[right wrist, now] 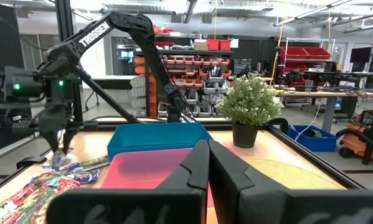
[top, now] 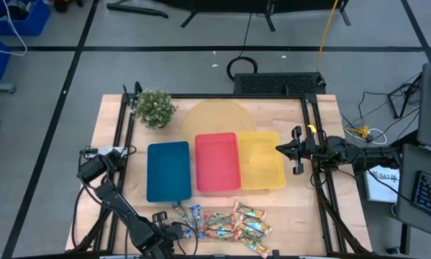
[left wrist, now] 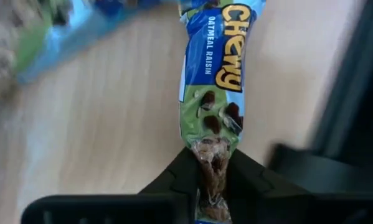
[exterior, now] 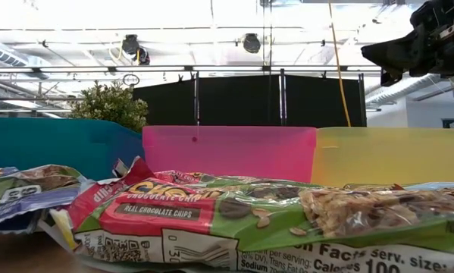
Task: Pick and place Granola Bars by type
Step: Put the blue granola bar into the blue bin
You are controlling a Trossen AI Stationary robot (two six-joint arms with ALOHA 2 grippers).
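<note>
In the left wrist view, the blue-and-green wrapped oatmeal raisin granola bar is cut off at twelve o'clock, and its near end is hidden between the left gripper's dark fingers. At ten o'clock, other shiny wrappers are blurred beyond telling their type. In the low view, the red-and-green chocolate chip bar runs off the edge at six o'clock and hides the lower part of the pink plastic tray.
</note>
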